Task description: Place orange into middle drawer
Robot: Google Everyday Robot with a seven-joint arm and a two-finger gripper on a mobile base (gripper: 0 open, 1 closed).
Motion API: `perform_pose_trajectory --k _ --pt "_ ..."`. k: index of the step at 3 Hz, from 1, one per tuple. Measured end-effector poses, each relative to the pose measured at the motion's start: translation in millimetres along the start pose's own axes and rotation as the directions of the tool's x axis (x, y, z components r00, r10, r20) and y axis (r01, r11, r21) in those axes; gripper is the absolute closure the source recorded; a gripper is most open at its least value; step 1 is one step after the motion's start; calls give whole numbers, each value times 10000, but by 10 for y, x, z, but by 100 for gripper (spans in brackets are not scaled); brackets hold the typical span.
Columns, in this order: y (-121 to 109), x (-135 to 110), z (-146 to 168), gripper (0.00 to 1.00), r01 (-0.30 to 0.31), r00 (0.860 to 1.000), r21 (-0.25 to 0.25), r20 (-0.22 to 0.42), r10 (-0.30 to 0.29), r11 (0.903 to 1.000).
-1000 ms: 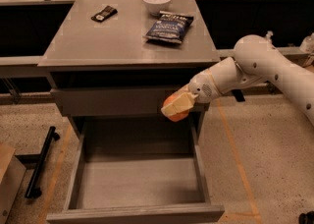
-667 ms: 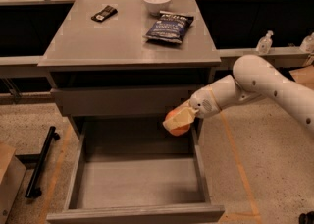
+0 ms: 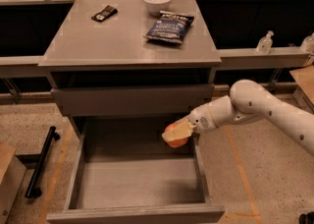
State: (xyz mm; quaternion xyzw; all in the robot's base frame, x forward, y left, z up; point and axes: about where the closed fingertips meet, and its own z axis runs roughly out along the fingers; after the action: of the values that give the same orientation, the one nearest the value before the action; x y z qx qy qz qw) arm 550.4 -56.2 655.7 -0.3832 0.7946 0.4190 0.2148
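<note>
While pulled open in lower centre of frame, middle drawer (image 3: 137, 188) shows only bare grey floor; front is cut by bottom edge. Orange (image 3: 176, 142) is held clamped in gripper (image 3: 172, 133), centre-right of frame, over drawer's right rear part. Fruit is largely covered by pale fingers; smooth, rounded orange skin is seen above and below them. White bowl (image 3: 157, 1), upper centre: contents cannot be told. Arm (image 3: 265, 110) is cut off at right edge.
</note>
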Motion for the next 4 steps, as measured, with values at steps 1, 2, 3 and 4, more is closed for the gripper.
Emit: perform_pose_trajectory --k 1,2,3,4 --pt "50 -28 23 100 434 9987 298 -287 -425 9986" --pt "-87 70 299 100 613 9980 165 -134 -610 9980" --pt "-360 349 759 100 298 9993 -275 230 -291 9992" --pt "-641 735 1203 85 -510 9974 -561 478 537 9971"
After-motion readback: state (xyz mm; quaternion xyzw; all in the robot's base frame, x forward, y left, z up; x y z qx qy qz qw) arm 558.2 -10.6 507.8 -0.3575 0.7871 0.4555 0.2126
